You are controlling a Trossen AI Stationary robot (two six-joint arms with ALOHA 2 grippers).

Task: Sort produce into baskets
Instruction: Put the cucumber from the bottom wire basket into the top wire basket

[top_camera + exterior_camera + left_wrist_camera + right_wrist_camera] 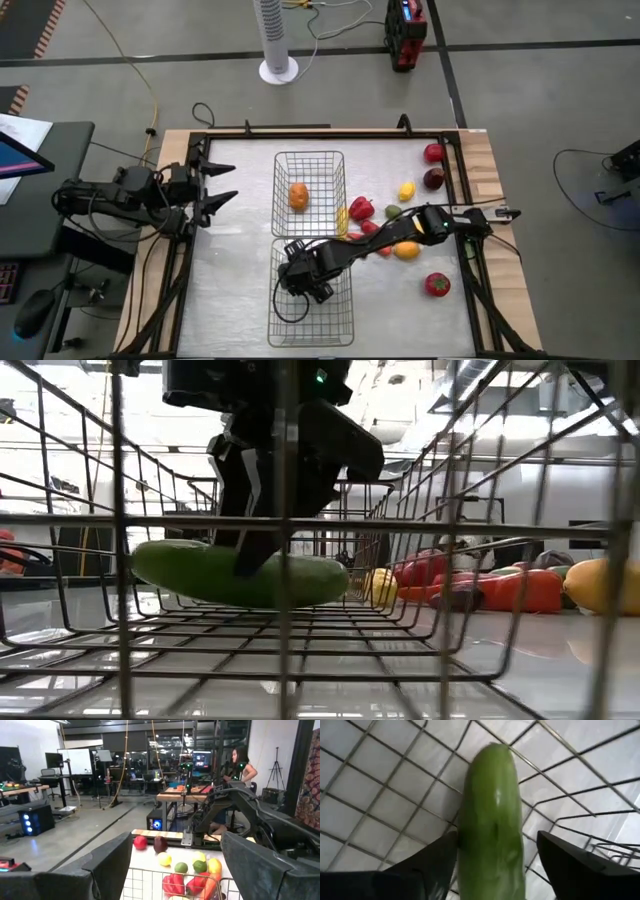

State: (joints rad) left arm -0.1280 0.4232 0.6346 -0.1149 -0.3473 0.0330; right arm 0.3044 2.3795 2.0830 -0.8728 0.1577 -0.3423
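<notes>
My right gripper (298, 278) reaches down into the near wire basket (312, 340). It is open, with its fingers on either side of a green cucumber (200, 572) that lies along the basket's floor (375, 795). The far basket (310, 156) holds a potato (298, 196). My left gripper (232, 182) waits open and empty at the table's left side. Red peppers (362, 208), a lemon (406, 190), a lime (392, 212) and apples (433, 153) lie on the table to the right of the baskets. My right gripper comes from above, pointing down, fingers across the cucumber. One finger (437, 862) lies against the cucumber's long side (467, 845) near its middle. The other finger (570, 865) stands apart from it with a gap. The cucumber lies level in the basket.
More produce lies near the table's right side: a dark apple (433, 178), a yellow-orange piece (406, 250), a red piece (437, 284). The basket's mesh walls (120, 560) stand around my right gripper. A white fan (277, 40) stands beyond the far edge.
</notes>
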